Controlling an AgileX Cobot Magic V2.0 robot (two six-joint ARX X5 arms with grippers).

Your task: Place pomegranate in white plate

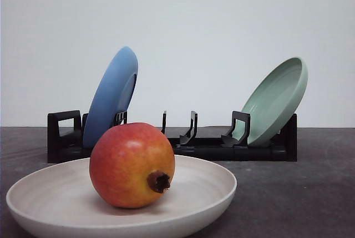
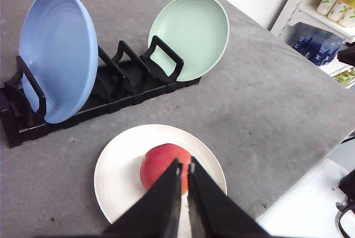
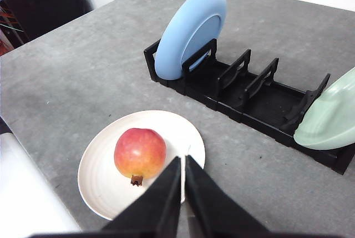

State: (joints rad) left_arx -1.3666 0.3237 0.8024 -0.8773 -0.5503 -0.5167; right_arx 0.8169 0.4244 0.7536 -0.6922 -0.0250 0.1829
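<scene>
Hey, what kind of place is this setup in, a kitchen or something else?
Probably a lab or test room, not a kitchen: a bare grey table with a black dish rack and a pomegranate on a white plate, a plain white wall, and a shelf of bottled drinks beside it.
</scene>
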